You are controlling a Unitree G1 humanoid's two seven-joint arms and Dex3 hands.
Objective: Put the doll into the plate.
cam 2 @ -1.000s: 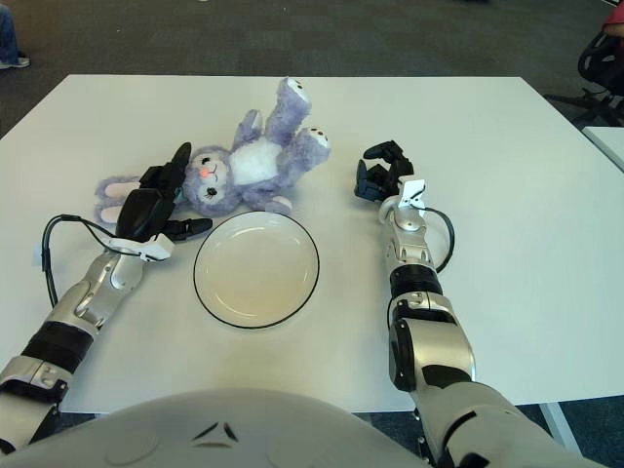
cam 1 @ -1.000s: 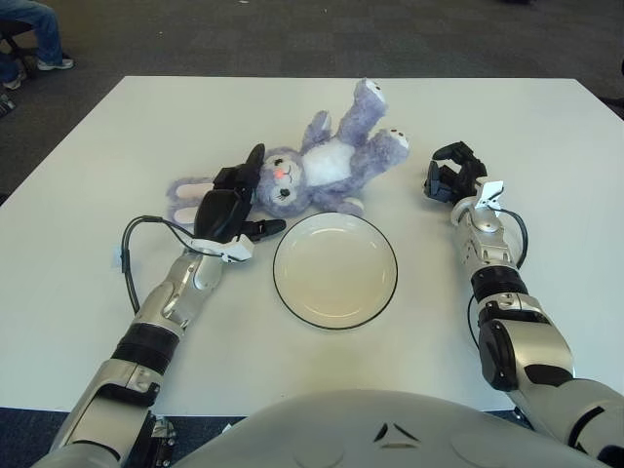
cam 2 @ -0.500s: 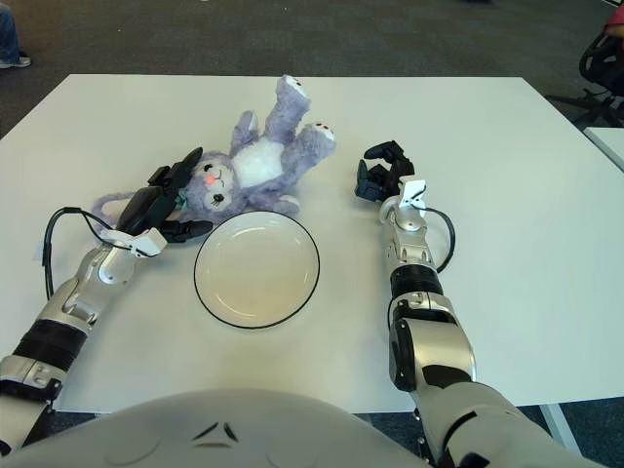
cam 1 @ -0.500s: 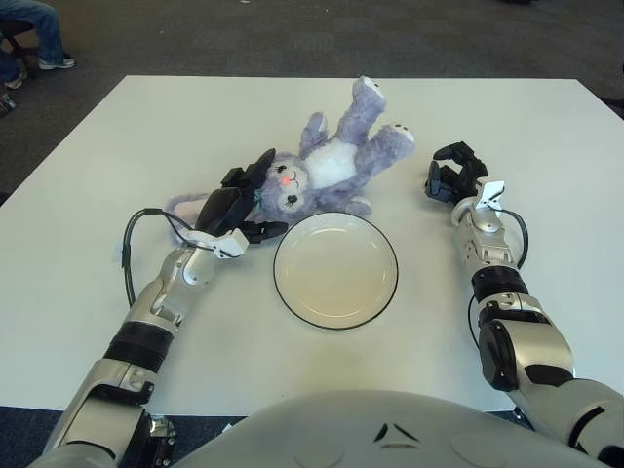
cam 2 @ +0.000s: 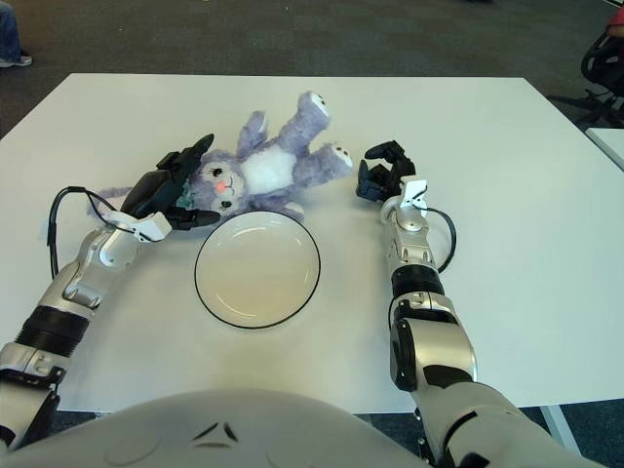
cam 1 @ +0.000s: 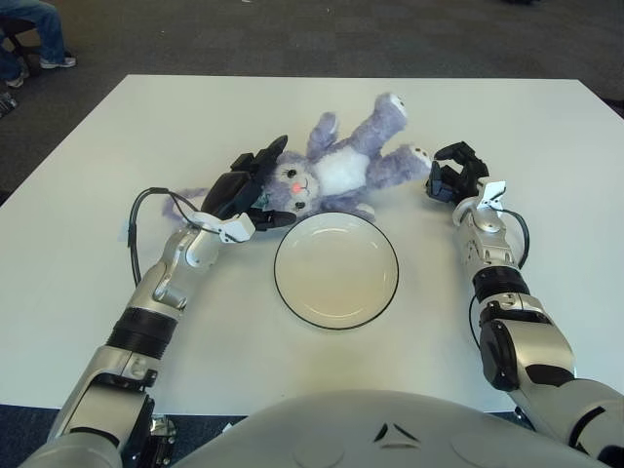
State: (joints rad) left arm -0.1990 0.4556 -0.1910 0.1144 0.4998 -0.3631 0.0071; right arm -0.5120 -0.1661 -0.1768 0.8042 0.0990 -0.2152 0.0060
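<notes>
My left hand [cam 1: 252, 187] pinches the doll [cam 1: 341, 171] by its head, to drag it | plate [cam 1: 335, 270] just beside, empty | right hand [cam 1: 451, 179] curled, idle by its foot

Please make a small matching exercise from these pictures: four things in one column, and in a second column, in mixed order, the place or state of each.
Things:
1. doll
2. plate
3. left hand
4. right hand

Places or states:
a. at the doll's head
b. lying on its back on the table, behind the plate
c. nothing in it, near the table's front
d. beside the doll's foot, on the right

Pairs: 1-b, 2-c, 3-a, 4-d
</notes>
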